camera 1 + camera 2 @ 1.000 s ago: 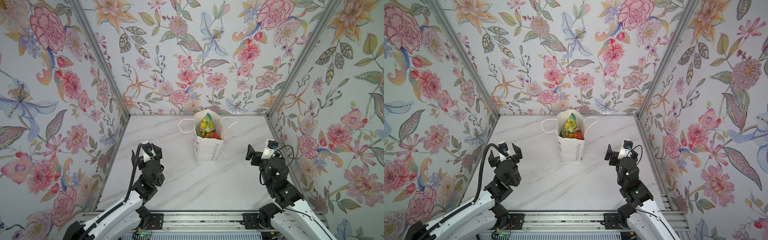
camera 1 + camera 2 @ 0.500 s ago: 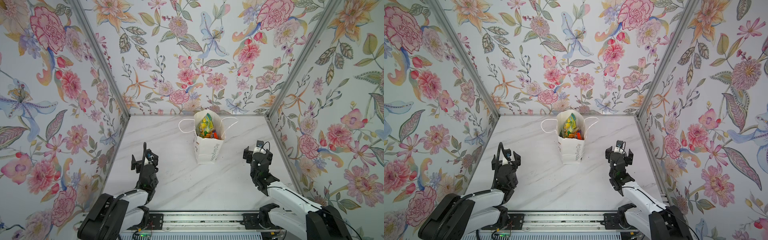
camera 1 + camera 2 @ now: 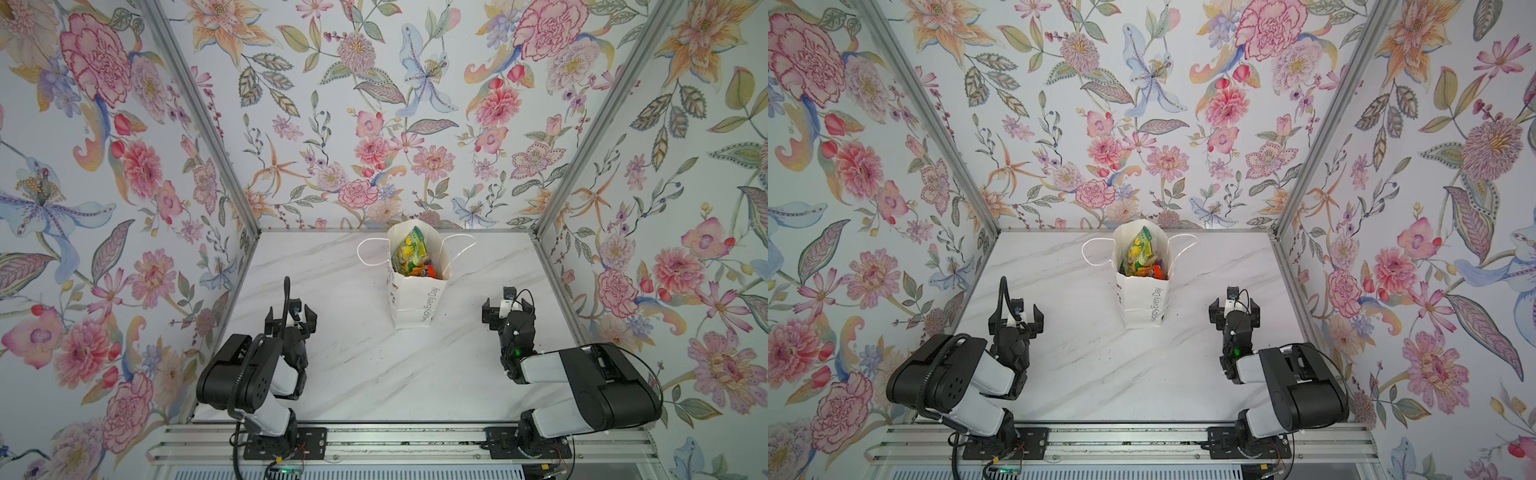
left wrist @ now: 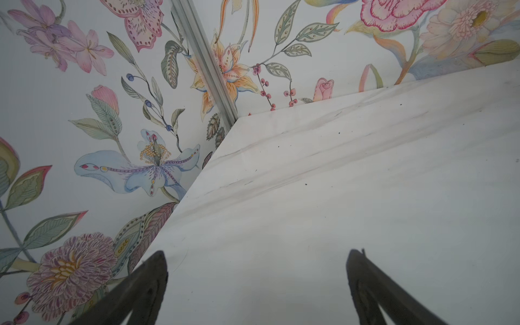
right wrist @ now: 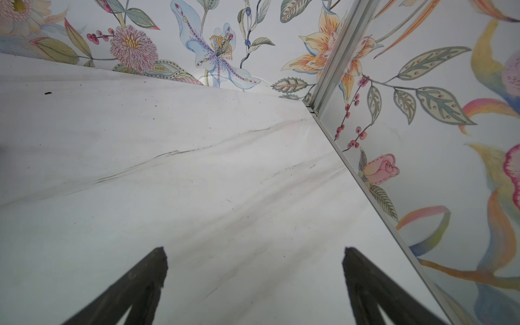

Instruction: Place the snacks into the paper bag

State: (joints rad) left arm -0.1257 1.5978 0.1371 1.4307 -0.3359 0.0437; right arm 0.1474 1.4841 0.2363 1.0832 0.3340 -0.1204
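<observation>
White paper bag (image 3: 417, 305) reads "Happy Every Day".

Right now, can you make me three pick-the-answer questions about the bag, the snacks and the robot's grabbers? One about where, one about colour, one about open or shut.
1. Where are the snacks?
A) lying loose outside the bag
B) inside the paper bag
C) held by a robot arm

2. What colour is the paper bag?
A) white
B) brown
C) red

3. How are the left gripper and the right gripper?
A) both shut
B) both open and empty
C) one holds a packet

Answers:
1 B: in both top views the bright packets show through the bag's open top.
2 A: its walls are white with grey lettering.
3 B: each wrist view shows jaws wide apart with only the marble table between them.
</observation>
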